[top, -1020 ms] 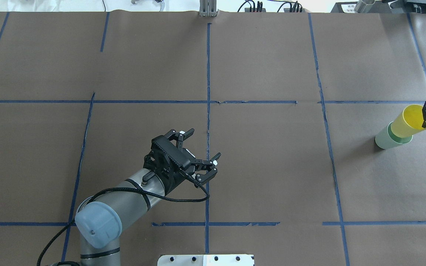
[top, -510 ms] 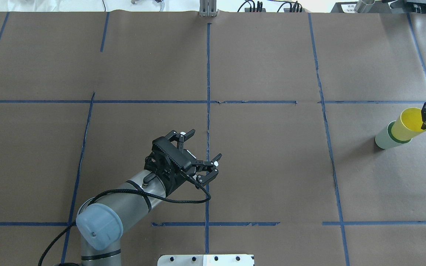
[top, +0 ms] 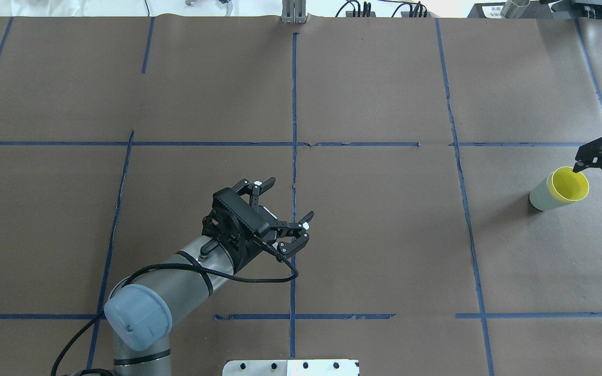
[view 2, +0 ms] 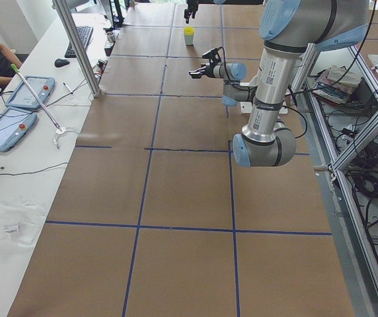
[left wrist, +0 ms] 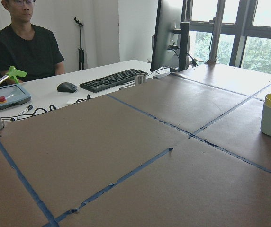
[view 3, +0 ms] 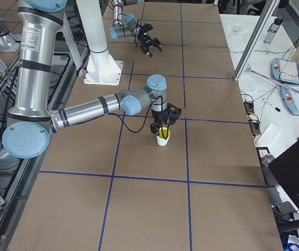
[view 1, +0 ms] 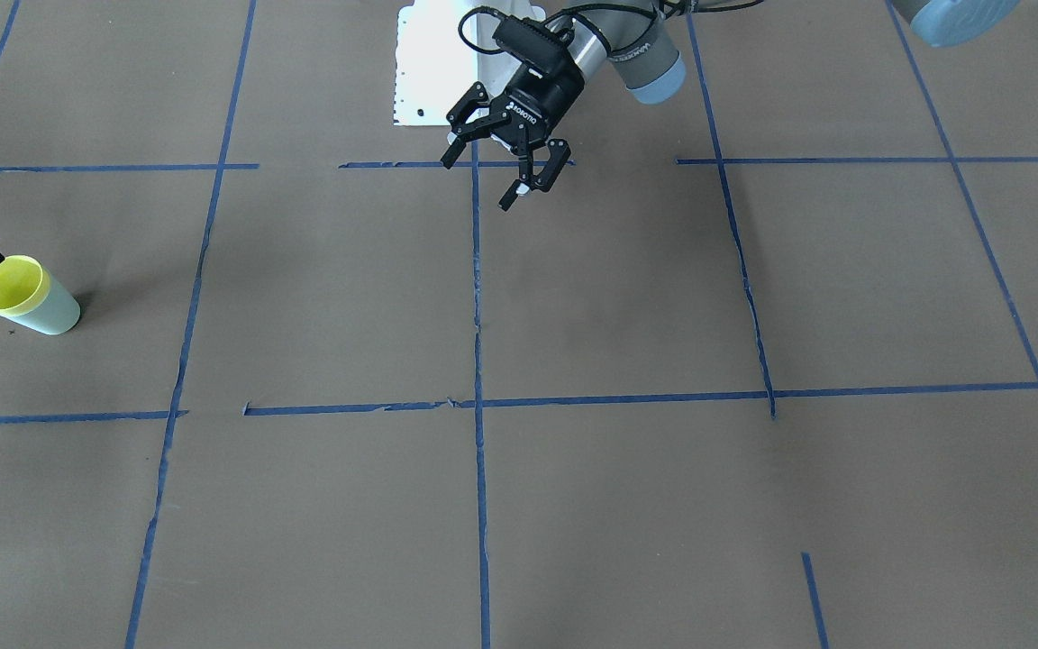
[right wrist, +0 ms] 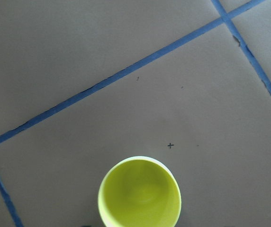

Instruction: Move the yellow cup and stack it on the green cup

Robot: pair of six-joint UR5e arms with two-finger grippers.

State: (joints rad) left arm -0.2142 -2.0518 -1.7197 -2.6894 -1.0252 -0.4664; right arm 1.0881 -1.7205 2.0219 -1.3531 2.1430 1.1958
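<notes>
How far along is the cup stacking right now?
Done: the yellow cup sits nested upright in the green cup, with only its rim showing above it. In hand: the right gripper hangs open by that rim, gripping nothing. The left gripper is open and empty, well away from the cups. Left: probably just backing the right gripper clear.

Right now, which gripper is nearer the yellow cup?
Right. The right gripper hangs open just above the yellow cup, at its rim. The left gripper is far away, open over mid-table.
</notes>
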